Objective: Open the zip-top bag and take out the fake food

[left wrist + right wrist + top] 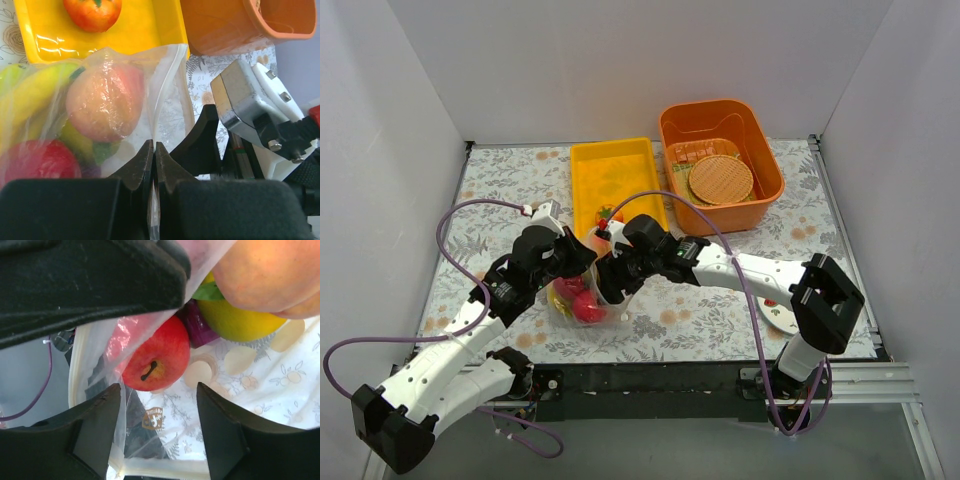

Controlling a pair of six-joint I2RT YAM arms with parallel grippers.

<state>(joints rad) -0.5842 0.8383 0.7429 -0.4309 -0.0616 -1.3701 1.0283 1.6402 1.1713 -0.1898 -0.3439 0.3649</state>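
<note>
1. I see 2 arms, the left arm (450, 365) and the right arm (760, 268), white shells with black joints.
2. A purple cable (445, 225) runs along each.
3. The left gripper (153, 148) has black wedge fingers (135, 170); a white housing (245, 100) carries silver screws (273, 145).

No text is legible; one small brown emblem (152, 419) is too blurred.

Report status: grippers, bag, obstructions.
Left gripper shut on zip-top bag. Right gripper open at bag. Fake food inside; one fruit in yellow tray. No obstruction seen.
</note>
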